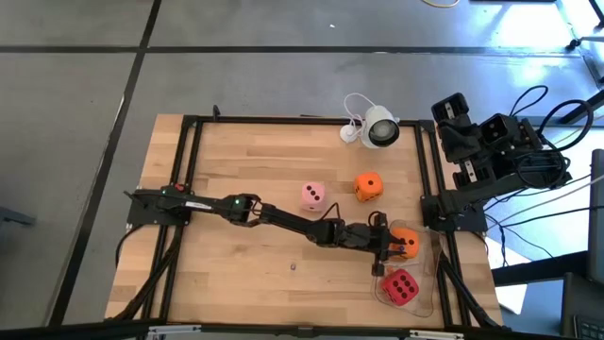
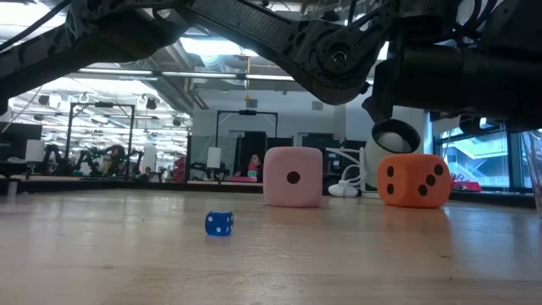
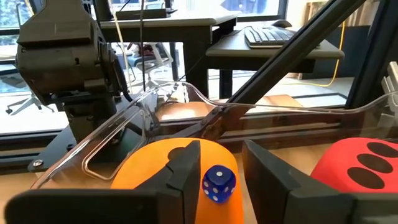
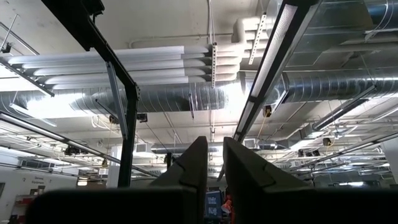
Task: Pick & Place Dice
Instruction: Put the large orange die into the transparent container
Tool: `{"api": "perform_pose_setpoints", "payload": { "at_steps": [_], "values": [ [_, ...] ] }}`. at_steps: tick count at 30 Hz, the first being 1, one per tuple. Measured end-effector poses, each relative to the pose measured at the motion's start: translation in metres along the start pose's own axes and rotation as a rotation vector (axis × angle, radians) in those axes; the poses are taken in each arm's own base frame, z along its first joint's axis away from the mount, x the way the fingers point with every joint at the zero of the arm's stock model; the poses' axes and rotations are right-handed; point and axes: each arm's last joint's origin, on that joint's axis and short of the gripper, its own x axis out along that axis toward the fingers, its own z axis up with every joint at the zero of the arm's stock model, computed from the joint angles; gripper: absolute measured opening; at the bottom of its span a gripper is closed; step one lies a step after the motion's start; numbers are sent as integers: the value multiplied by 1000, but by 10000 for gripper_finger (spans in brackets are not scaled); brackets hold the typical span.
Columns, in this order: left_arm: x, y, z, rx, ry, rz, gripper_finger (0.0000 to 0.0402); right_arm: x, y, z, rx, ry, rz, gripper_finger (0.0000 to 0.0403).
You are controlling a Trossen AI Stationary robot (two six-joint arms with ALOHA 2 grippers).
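Blue die (image 3: 218, 183) pinched in left end effector (image 3: 221, 168) above orange die (image 3: 155, 163)

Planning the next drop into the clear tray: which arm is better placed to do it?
Left. The left gripper holds a small blue die above an orange die beside the clear tray. The right arm is folded at the table's far right corner, its gripper pointing at the ceiling.

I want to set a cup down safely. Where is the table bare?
Bare wood: the table's left half, between the far rail and the left arm, left of the pink die. Crowded: the near right corner, with left gripper, one orange die, red die, clear tray. Right arm is parked off-table.
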Motion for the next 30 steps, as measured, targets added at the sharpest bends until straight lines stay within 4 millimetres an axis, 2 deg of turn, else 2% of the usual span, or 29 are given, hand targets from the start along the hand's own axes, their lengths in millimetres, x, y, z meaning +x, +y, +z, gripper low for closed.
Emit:
{"api": "perform_pose_setpoints", "payload": {
  "at_steps": [4,16,23,30],
  "values": [
    [0,-3,2,1,-8,-12,113,0,0,-1,-1,15,1,55],
    [-7,-26,34,26,-61,-76,114,-1,0,-10,-6,108,4,55],
    [-17,-38,68,114,-93,-80,114,-2,0,-21,42,219,2,55],
    [-33,-46,102,164,39,-103,112,-4,4,-28,239,310,112,55]
  ]
}}
